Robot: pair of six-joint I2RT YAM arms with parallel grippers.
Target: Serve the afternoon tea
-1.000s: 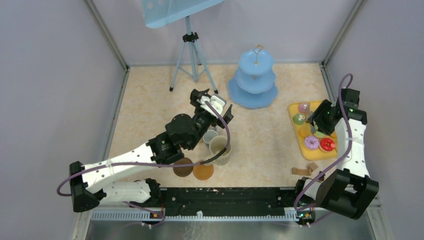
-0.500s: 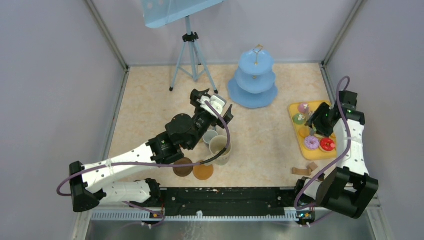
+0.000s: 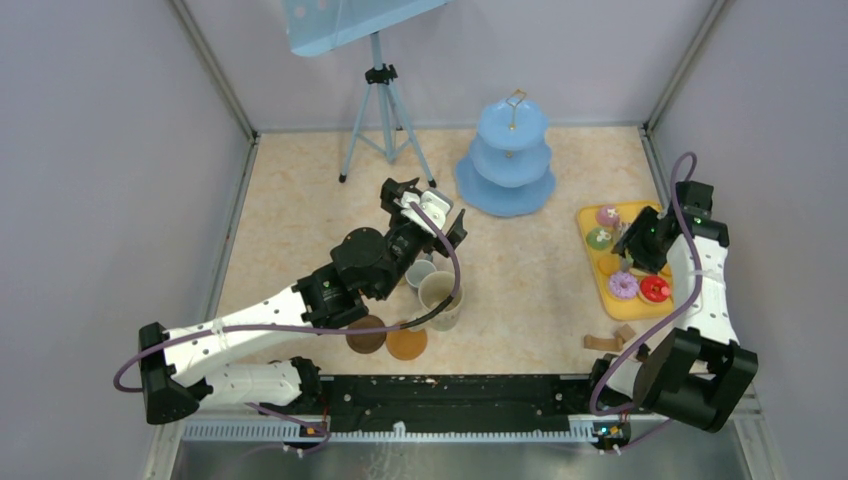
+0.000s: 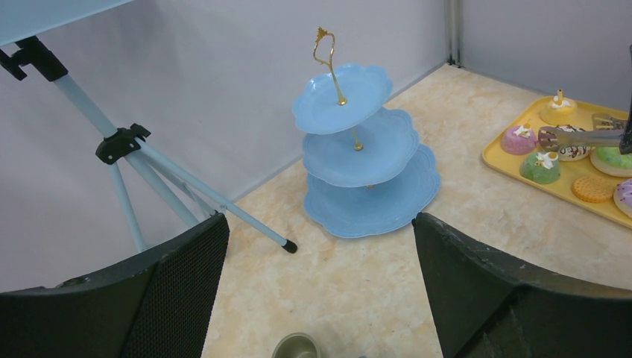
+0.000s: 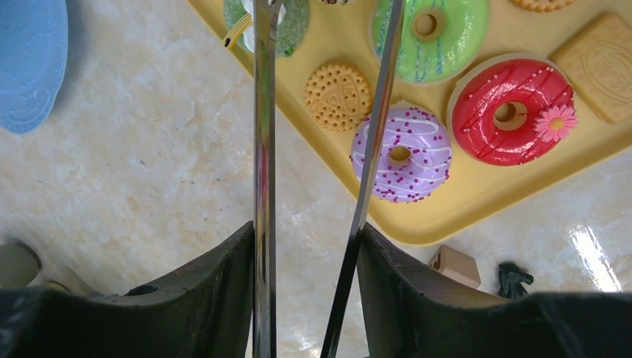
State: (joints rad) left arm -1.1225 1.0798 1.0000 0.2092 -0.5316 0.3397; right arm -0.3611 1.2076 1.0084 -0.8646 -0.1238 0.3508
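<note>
The light-blue three-tier cake stand [image 3: 512, 160] stands at the back, its tiers bare; it fills the middle of the left wrist view [image 4: 363, 153]. Toy cakes lie on the yellow tray [image 3: 586, 255]: a purple donut [image 5: 401, 153], a red donut [image 5: 510, 112], a green donut [image 5: 428, 33] and a round biscuit [image 5: 339, 86]. My right gripper [image 5: 305, 231] is shut on the metal tongs [image 5: 261, 134], whose arms reach over the tray. My left gripper [image 3: 422, 208] hangs open and empty above the large cream mug [image 3: 440, 298] and a small grey mug [image 3: 420, 272]. Two brown coasters [image 3: 387, 340] lie near the front.
A tripod [image 3: 385, 110] carrying a blue board stands at the back left. Small brown pieces [image 3: 612, 340] lie in front of the tray. Grey walls close in the table on three sides. The left arm covers part of the mug group.
The right gripper with the tongs has shifted slightly over the tray. The left arm has not moved.
</note>
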